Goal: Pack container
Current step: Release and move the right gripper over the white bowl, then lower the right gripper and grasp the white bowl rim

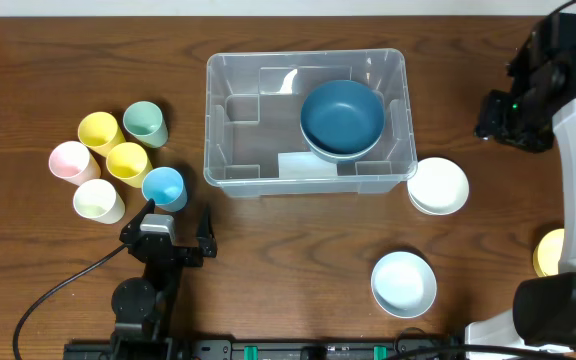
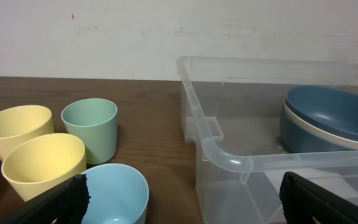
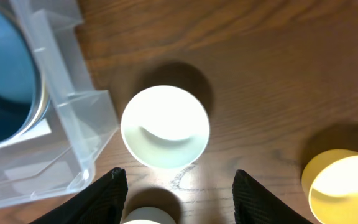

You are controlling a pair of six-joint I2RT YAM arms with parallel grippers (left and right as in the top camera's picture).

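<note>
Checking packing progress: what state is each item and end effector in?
container: open-topped, holding stacked bowls.
dark blue bowl: inside container, on another bowl.
white bowl: on table, unpacked.
pale blue bowl: on table, unpacked.
yellow bowl: on table, unpacked.
cups: upright, on table, unpacked.
left end effector: open, empty.
right end effector: open, empty.

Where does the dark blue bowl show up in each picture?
Overhead: bowl right of centre, inside the container.
Left wrist: right edge, inside it, cut off.
Right wrist: left edge, mostly cut off.
Shared landmark: the clear container.
</note>
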